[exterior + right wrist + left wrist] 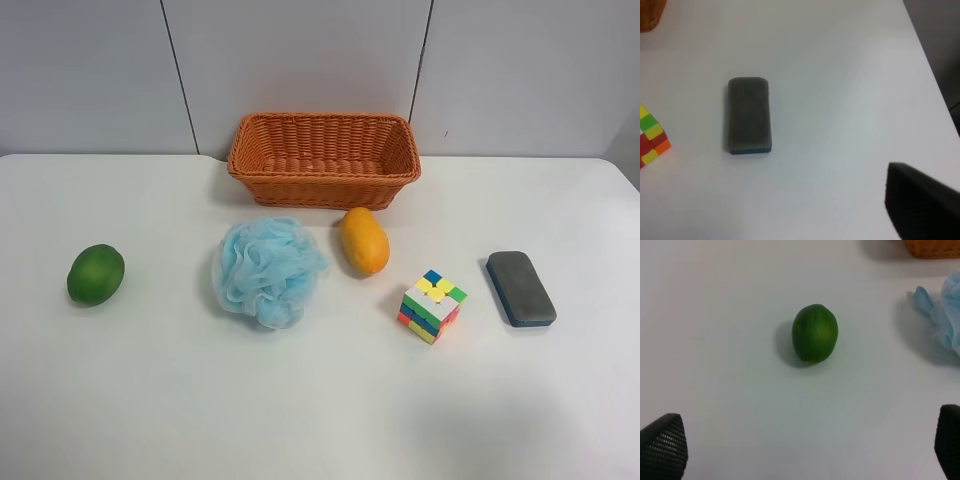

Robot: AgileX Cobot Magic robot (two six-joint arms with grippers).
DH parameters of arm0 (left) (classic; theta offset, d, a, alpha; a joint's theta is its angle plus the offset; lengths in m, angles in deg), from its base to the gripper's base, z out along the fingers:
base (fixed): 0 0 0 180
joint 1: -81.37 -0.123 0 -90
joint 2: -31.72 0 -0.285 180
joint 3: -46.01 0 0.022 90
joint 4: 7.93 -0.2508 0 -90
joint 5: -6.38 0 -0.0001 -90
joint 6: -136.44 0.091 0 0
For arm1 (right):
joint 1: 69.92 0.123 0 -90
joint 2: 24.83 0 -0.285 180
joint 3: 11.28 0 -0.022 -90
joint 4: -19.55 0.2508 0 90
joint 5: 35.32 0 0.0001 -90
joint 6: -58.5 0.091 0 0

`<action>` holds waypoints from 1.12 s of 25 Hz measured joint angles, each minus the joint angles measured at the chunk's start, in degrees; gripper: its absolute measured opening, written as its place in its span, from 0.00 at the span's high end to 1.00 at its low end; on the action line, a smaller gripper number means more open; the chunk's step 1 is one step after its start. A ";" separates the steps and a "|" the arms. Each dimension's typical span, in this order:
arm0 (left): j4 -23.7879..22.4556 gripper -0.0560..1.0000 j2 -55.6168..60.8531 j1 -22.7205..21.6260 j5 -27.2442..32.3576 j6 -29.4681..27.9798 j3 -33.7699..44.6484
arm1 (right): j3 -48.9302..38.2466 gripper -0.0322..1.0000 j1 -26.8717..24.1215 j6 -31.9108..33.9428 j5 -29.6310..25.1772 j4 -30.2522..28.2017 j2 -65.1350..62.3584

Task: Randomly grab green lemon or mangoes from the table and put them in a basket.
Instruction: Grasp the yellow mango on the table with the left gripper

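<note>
Left jaws spread wide, green lemon (814, 333) lying ahead, untouched.

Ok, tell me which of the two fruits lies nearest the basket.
The mango, the orange-yellow oval just in front of the basket. The green lemon lies far off, beyond the blue bath pouf.

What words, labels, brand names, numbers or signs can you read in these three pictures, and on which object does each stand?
None: no view shows any readable text.
The green lemon, mango, basket, blue mesh sponge, puzzle cube, grey block and table show no lettering.
</note>
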State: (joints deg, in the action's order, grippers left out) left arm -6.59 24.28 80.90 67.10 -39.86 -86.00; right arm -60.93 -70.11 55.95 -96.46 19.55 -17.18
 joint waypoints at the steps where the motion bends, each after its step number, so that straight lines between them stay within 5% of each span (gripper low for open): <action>1: -0.12 0.01 0.00 0.00 0.00 -0.25 0.00 | 0.00 0.01 0.00 0.00 0.00 0.00 0.00; 9: -0.37 0.01 -3.96 0.00 0.37 -1.08 -2.73 | 0.00 0.01 0.00 0.00 0.00 0.00 0.00; 18: 1.39 0.01 -31.59 0.43 5.87 -1.30 -22.56 | 0.00 0.01 0.00 0.00 0.00 0.00 0.00; 28: -0.36 0.01 -59.47 13.55 1.50 -7.94 -33.87 | 0.00 0.01 0.00 0.00 0.00 0.00 0.00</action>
State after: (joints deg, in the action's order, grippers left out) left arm -6.95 -35.19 94.45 68.60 -47.80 -119.87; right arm -60.93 -70.11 55.95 -96.46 19.55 -17.18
